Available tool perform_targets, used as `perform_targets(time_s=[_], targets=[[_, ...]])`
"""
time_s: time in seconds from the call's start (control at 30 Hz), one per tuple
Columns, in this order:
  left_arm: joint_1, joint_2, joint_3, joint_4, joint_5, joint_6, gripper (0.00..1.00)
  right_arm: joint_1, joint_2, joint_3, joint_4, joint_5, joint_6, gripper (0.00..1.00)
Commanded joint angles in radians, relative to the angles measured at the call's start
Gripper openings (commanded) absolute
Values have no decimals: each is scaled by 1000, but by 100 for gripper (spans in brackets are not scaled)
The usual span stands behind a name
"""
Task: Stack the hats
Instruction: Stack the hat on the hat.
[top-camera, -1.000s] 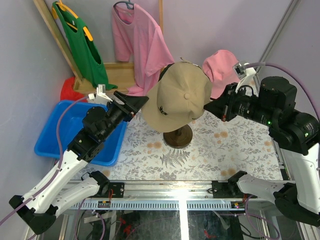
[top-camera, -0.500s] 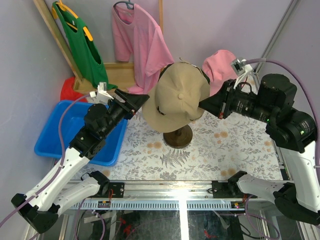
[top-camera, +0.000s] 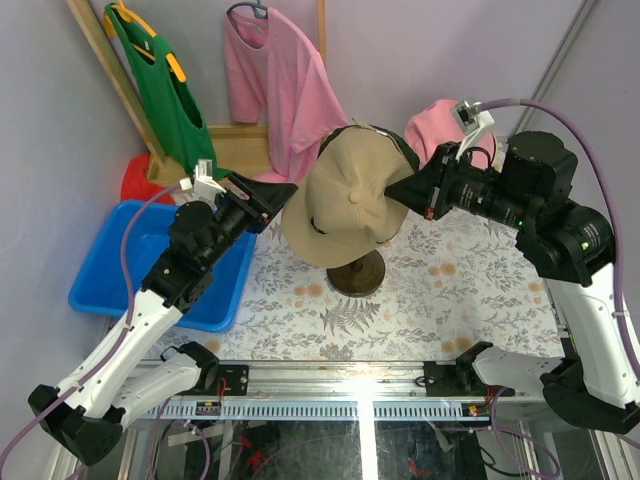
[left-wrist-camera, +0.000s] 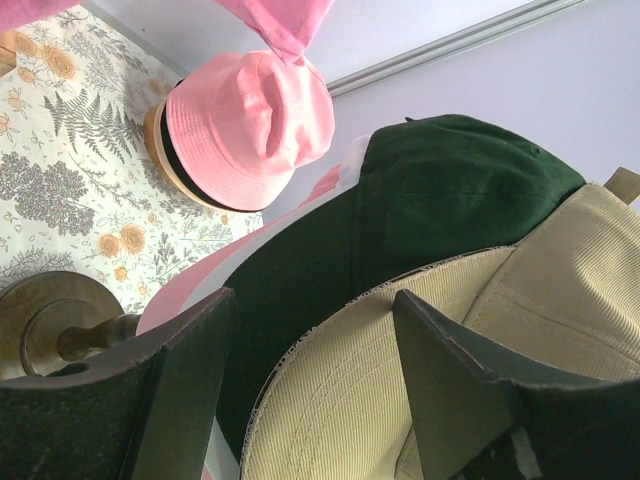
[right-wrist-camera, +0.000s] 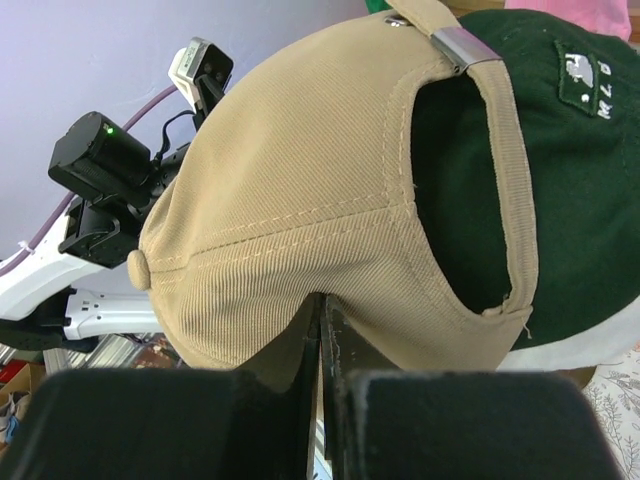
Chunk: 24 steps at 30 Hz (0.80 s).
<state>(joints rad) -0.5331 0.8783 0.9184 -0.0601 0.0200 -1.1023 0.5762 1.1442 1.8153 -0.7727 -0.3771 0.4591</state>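
Note:
The tan cap (top-camera: 350, 205) sits on top of the dark green cap (top-camera: 340, 137) on the wooden stand (top-camera: 357, 273). My right gripper (top-camera: 400, 192) is shut on the tan cap's rear edge (right-wrist-camera: 330, 200); the pinch shows in the right wrist view (right-wrist-camera: 322, 312), with the green cap (right-wrist-camera: 565, 200) beneath. My left gripper (top-camera: 278, 195) is open at the cap's left side. In the left wrist view the tan brim (left-wrist-camera: 400, 390) lies between its spread fingers (left-wrist-camera: 190, 380). A pink edge (left-wrist-camera: 195, 290) shows under the green cap (left-wrist-camera: 440, 190). The pink bucket hat (top-camera: 440, 125) stands behind on its own stand.
A blue bin (top-camera: 150, 260) lies at the left under my left arm. A pink shirt (top-camera: 280, 90) and a green garment (top-camera: 165, 90) hang on a wooden rack at the back. A red item (top-camera: 140, 180) lies by the rack.
My right gripper has moved left and back with the tan cap's rear edge, shifting and turning the cap on the stack. My left gripper has risen slightly and stayed open by the brim.

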Motion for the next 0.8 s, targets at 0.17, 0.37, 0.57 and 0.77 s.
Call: perform_targets(time_s=[0.17, 0.37, 0.57, 0.77], targets=[[38, 19, 30, 95, 78, -15, 63, 9, 38, 71, 87, 92, 16, 1], [59, 22, 33, 109, 108, -24, 63, 8, 70, 119, 101, 139, 22, 1], [79, 24, 32, 126, 137, -35, 62, 8, 110, 155, 107, 147, 25, 2], [88, 38, 50, 128, 156, -39, 62, 8, 127, 185, 92, 184, 21, 7]])
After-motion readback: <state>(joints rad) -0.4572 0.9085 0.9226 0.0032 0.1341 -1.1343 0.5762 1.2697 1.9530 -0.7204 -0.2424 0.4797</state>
